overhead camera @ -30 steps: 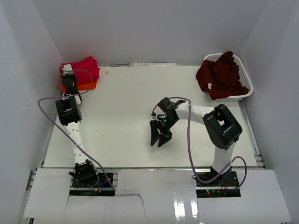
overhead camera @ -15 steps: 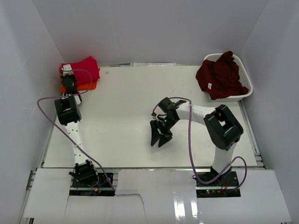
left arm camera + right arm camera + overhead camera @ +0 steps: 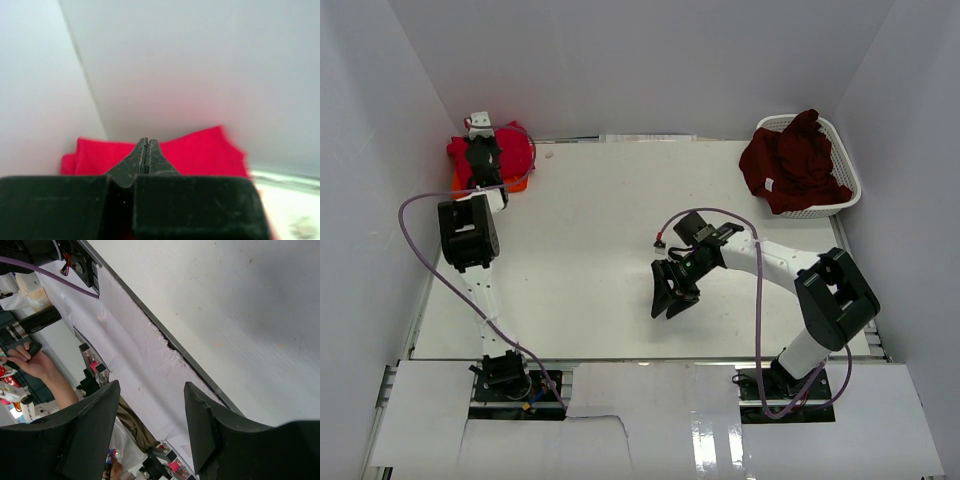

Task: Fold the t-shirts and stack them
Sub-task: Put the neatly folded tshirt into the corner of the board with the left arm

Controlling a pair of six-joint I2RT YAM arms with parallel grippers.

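Maroon t-shirt awaiting folding
Soft, limp; pinch along a hem; left claw pressed together; right claw spread, empty

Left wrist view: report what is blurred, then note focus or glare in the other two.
Left wrist: red t-shirt soft and smeared behind the shut left hand. Right wrist: right hand dark, specks on the table crisp. Top external: even light, glare on the glossy front panel.

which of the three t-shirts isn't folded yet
The dark maroon t-shirt, crumpled in the white basket at the far right. The red t-shirt and orange t-shirt lie folded in a stack at the far left corner.
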